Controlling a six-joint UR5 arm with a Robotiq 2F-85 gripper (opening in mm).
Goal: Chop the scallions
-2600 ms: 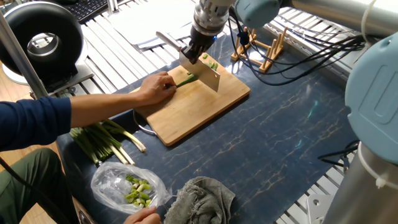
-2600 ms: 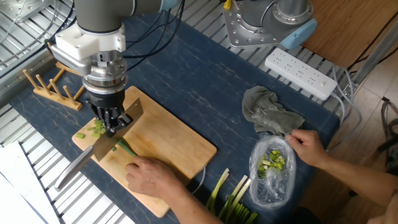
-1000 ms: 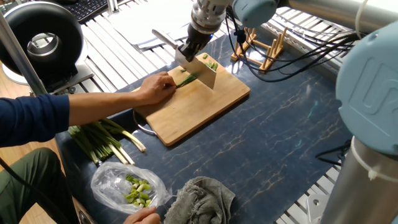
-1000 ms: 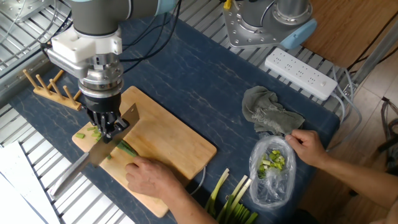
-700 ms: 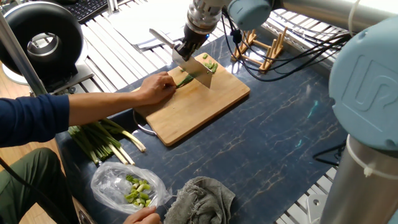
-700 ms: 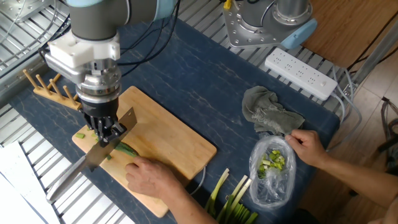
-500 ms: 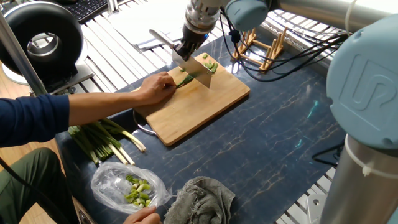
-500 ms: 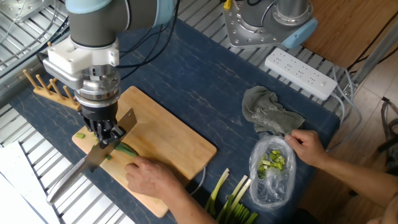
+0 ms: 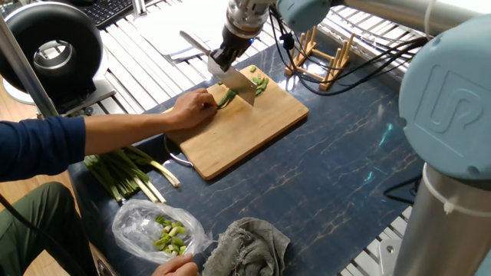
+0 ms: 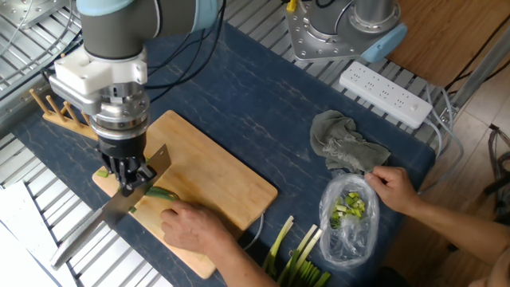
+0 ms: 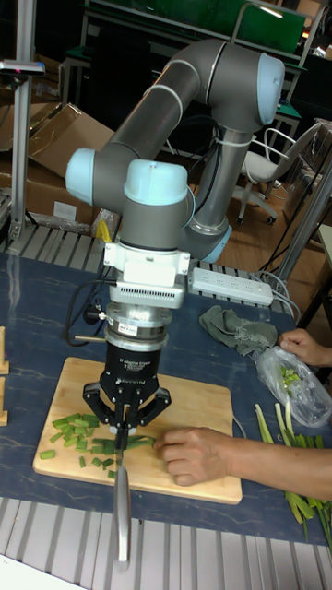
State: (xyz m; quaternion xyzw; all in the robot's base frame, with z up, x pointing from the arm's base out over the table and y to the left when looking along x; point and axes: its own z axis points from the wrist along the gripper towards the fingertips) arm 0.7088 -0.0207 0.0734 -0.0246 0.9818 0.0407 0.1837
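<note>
1. Gripper [image 11: 121, 433] shut tight on the knife [image 10: 111, 210], holding it by the blade's top edge, blade flat and shiny, grey metal.
2. Right under the gripper: the scallions [image 10: 162, 194], thin, bright green, soft-looking stalks lying on the cutting board [image 10: 209, 187].
3. Long way of the stalks running across the blade, out from the gripper toward the hand [image 10: 194, 226] that pins the far end down.
4. On the other side of the gripper from that hand: short green bits [image 11: 74, 435], small and chunky, spread over the pale smooth wood.
5. Likely next: a cut a little closer to the hand, so not much room left.
</note>
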